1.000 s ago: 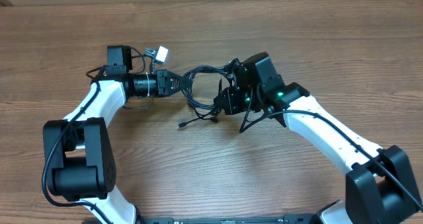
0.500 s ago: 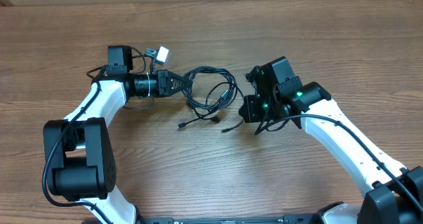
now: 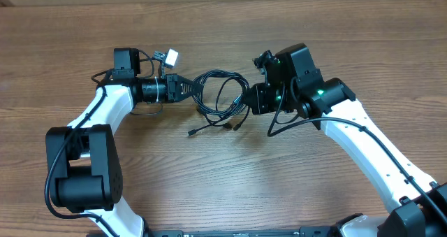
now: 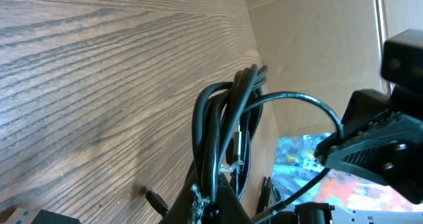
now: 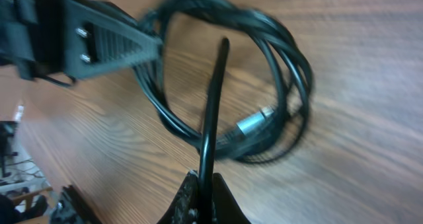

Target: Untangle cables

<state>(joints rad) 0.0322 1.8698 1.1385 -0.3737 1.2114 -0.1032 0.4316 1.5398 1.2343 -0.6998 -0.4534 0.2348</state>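
The cables [image 3: 222, 97] are thin black cords looped in a coil between my two grippers. My left gripper [image 3: 190, 88] is shut on the coil's left side; in the left wrist view the bundle [image 4: 225, 112] rises out of its closed fingers [image 4: 221, 207]. My right gripper [image 3: 250, 101] sits at the coil's right edge, shut on a single black cord [image 5: 215, 98] that runs up from its jaws [image 5: 201, 197] across the coil [image 5: 277, 59]. A silver-tipped plug [image 5: 254, 123] lies inside the loop. Two loose plug ends [image 3: 192, 133] [image 3: 235, 125] hang in the air below the coil.
The wooden table [image 3: 230, 188] extends all around. A small white camera sits on the left wrist. The left gripper's black body [image 5: 99, 49] shows at the upper left of the right wrist view.
My right gripper pulled away to the right with its cord, then came back up and left to the coil's edge. The loose plug end shifted with it. The left arm stayed still.
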